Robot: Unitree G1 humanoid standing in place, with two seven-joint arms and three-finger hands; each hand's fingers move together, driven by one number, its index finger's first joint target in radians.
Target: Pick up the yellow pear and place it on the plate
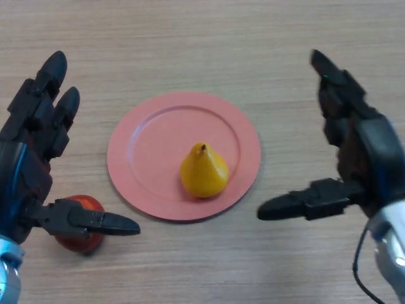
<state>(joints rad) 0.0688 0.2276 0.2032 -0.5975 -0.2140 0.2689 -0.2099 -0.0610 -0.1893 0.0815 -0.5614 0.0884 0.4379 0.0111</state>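
Observation:
The yellow pear (204,170) stands upright on the pink plate (145,139), a little right of and nearer than the plate's middle. My right hand (354,152) is open just right of the plate, its thumb pointing toward the plate's near right rim, not touching the pear. My left hand (31,145) is open at the left of the plate, fingers straight and pointing away from me, holding nothing.
A red fruit (79,221) lies on the wooden table (209,44) near the plate's near left rim, partly hidden under my left thumb.

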